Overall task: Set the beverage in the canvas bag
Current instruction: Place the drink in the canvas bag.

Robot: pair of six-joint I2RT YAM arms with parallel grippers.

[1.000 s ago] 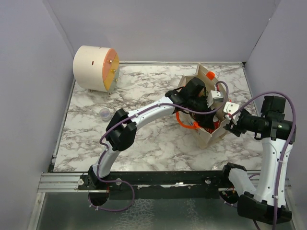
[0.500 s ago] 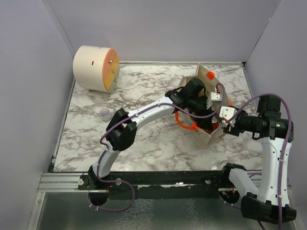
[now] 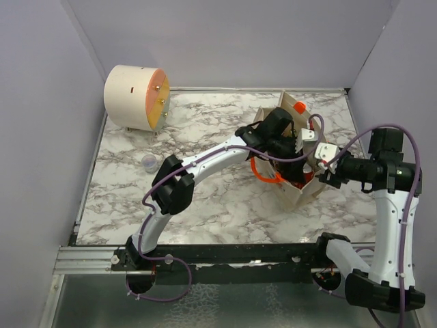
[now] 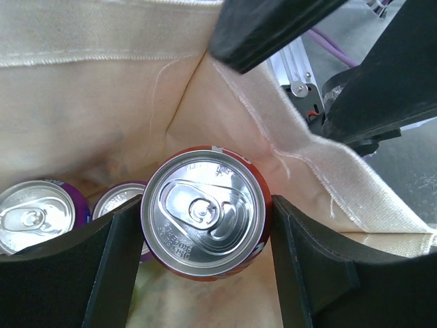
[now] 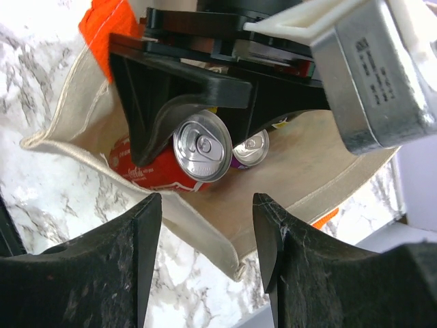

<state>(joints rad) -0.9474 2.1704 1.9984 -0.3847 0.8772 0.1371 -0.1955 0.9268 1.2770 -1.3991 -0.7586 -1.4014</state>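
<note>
The beige canvas bag [image 3: 298, 197] with orange handles [image 3: 266, 176] stands open at the right of the marble table. My left gripper [image 3: 290, 147] reaches down into it. In the left wrist view this gripper [image 4: 205, 229] is shut on a red beverage can [image 4: 205, 212], a finger on either side of the upright can. Two purple cans [image 4: 34, 213] stand beside it on the bag's floor. My right gripper [image 5: 205, 232] is open at the bag's near rim [image 5: 205, 236], whose edge lies between the fingers without touching them. The red can [image 5: 147, 169] shows there too.
A cream cylinder with an orange face [image 3: 135, 97] sits at the back left of the table. A small clear cup [image 3: 148, 162] lies near the left edge. Grey walls close in the table on three sides.
My right gripper has barely moved, staying by the bag's rim. The left arm and the red can have stayed where they were.
</note>
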